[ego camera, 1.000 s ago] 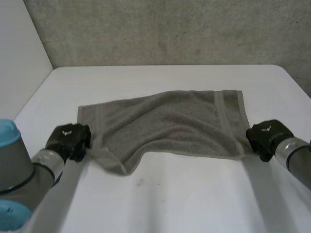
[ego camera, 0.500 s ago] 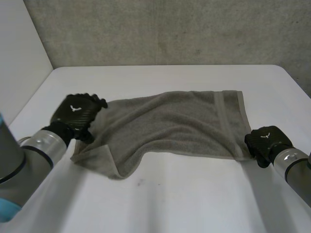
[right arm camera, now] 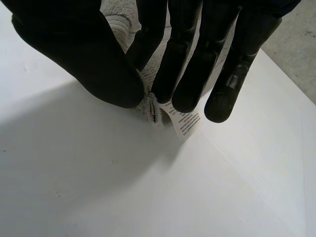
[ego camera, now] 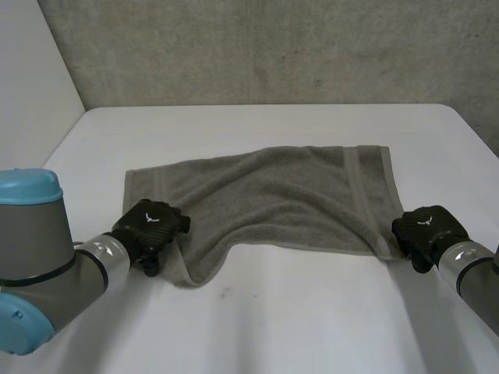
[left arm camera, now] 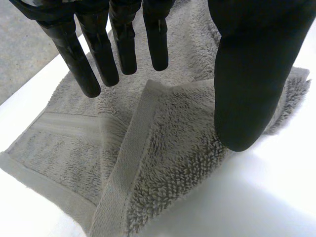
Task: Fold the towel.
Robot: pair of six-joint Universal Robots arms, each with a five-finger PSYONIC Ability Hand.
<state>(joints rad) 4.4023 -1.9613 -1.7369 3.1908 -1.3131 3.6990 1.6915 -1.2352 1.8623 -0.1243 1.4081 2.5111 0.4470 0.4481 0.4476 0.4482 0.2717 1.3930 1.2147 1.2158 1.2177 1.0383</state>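
Back from the far-left side of the towel [ego camera: 288, 199], your left robot hand [ego camera: 148, 226] hovers spread over its doubled near-left corner; the right robot hand [ego camera: 425, 226] pinches the near-right corner. With the towel flat on the bench [ego camera: 273, 327], pinch both layers before lifting together.

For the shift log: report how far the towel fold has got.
Done: no fold yet; the towel lies mostly flat on the table, its near left corner flopped over. In hand: the right hand pinches the near right corner beside the label; the left hand is open over the near left corner. Left: grasp there, then fold.
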